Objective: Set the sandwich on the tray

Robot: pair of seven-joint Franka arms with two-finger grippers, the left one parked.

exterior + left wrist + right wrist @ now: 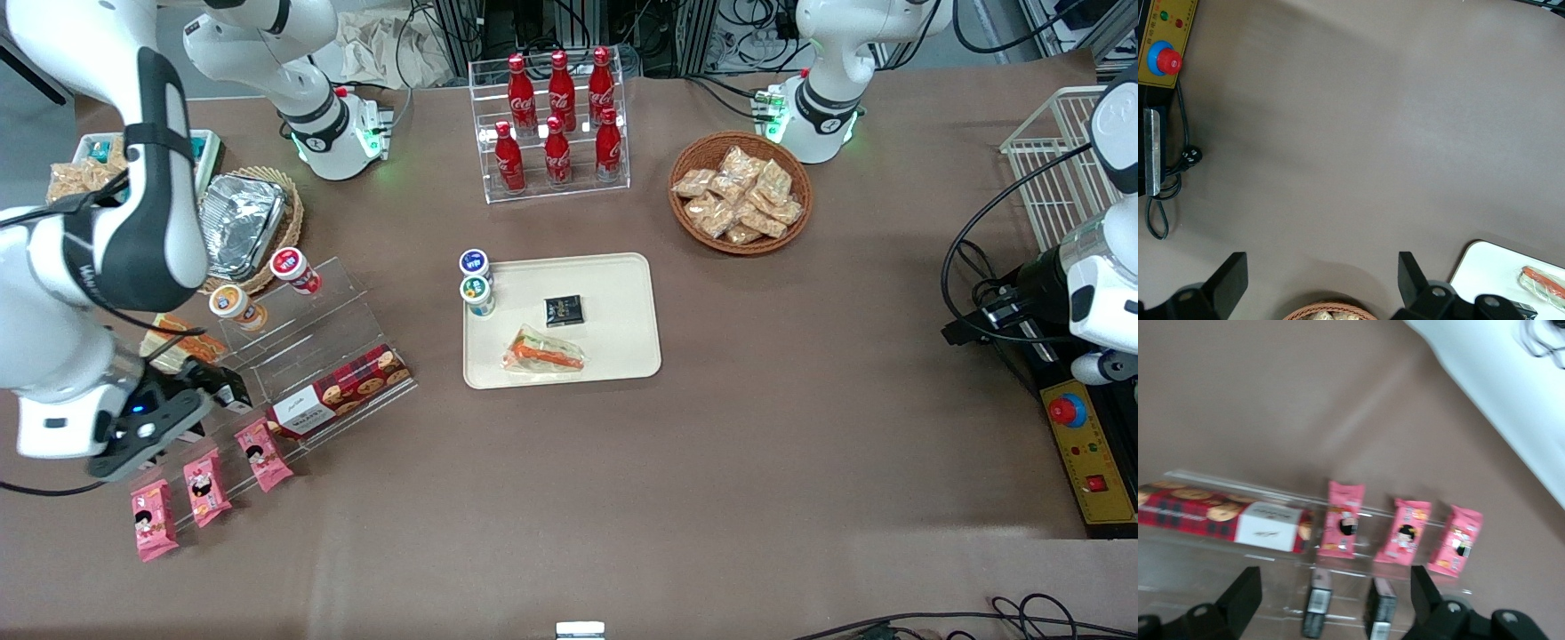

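Two black fingers of the right arm's gripper [1331, 600] stood wide apart with nothing between them, hanging above the clear acrylic stepped display stand [307, 347] at the working arm's end of the brown table [711, 462]. Directly beneath the gripper lay three pink snack packets printed with a cartoon face [1398, 530], lined up along the stand's lowest step, and beside them on that stand rested the long red tartan cookie box with a white label [1225, 517]. Well apart from the gripper, toward the middle of the table, the triangular clear-wrapped sandwich wedge with an orange filling edge [544, 352] lay flat on the large cream-beige rectangular plastic tray [622, 347], in the part of the tray nearer the front camera. On that tray, farther from the front camera than the sandwich, sat a small black square packet [563, 310], not touching it. Two small round cups with blue and green lids [476, 283] stood at the tray's edge on the side facing the gripper, one on the rim area and one just beside it.
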